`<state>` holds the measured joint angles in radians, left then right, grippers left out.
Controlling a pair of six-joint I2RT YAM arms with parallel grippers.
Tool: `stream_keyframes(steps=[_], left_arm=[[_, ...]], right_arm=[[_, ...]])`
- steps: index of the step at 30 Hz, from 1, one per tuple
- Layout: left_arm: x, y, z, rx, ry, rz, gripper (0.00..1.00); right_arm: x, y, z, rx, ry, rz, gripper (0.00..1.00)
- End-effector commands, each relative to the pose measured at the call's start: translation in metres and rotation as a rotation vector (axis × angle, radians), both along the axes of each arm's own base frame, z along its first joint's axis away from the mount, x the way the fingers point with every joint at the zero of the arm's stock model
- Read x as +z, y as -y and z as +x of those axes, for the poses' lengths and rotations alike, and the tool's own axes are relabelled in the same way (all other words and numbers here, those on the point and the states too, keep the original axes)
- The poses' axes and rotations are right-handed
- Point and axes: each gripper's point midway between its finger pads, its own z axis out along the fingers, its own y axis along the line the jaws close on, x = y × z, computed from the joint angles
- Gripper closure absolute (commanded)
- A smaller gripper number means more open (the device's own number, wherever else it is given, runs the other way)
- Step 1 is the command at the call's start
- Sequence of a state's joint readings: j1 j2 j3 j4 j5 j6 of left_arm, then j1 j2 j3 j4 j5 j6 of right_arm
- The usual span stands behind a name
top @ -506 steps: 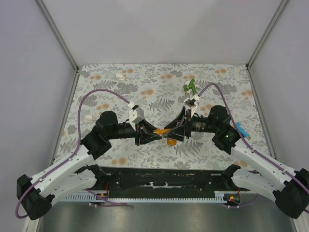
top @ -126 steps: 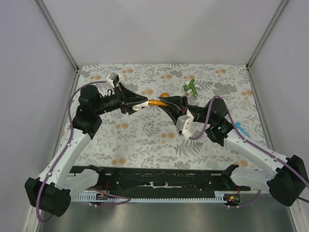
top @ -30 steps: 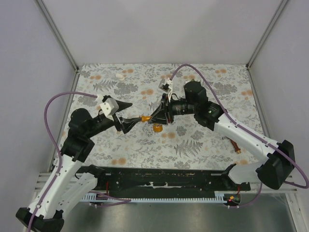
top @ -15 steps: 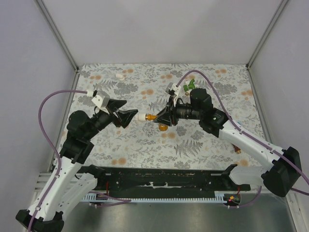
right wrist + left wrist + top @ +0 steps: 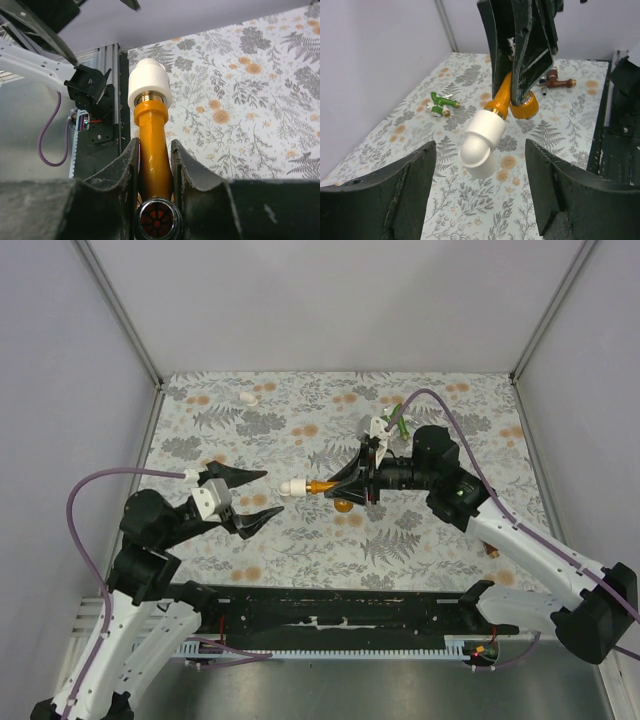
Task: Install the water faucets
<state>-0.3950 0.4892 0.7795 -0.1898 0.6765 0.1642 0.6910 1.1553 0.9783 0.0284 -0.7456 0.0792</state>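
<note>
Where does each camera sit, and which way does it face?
Top external: above, behind the arms, looking down on the table; both arms show, left gripper open, right gripper shut on the orange faucet.
Left wrist: on the left wrist, facing the right gripper; own fingers at the bottom corners.
Right wrist: on the right wrist, looking along the faucet to its white fitting; own fingers clamp it.
Shared: all three show the faucet and fitting.

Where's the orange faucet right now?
The orange faucet is near the middle of the table in the top view, held in the air by the right gripper, with a white fitting on its tip facing the open left gripper.
</note>
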Motion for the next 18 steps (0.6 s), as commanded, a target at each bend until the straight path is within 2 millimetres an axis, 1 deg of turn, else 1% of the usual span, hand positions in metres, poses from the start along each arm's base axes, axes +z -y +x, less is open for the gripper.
stream_keyframes(steps=[1,6,10,14,18], left_arm=[[-0.018,0.016,-0.015,-0.175,0.028,0.094,0.24],[-0.022,0.021,-0.018,-0.222,0.008,0.096,0.26],[-0.024,0.026,-0.018,-0.257,-0.03,0.079,0.26],[-0.025,0.032,-0.015,-0.287,-0.077,0.062,0.26],[-0.027,0.037,-0.017,-0.321,-0.105,0.053,0.27]], right_arm=[[0.028,0.006,-0.022,0.111,0.174,0.058,1.0],[0.029,0.009,-0.037,0.194,0.222,0.06,1.0],[0.03,0.01,-0.044,0.239,0.239,0.067,1.0],[0.03,0.009,-0.045,0.247,0.244,0.07,1.0],[0.03,0.009,-0.041,0.231,0.25,0.073,1.0]])
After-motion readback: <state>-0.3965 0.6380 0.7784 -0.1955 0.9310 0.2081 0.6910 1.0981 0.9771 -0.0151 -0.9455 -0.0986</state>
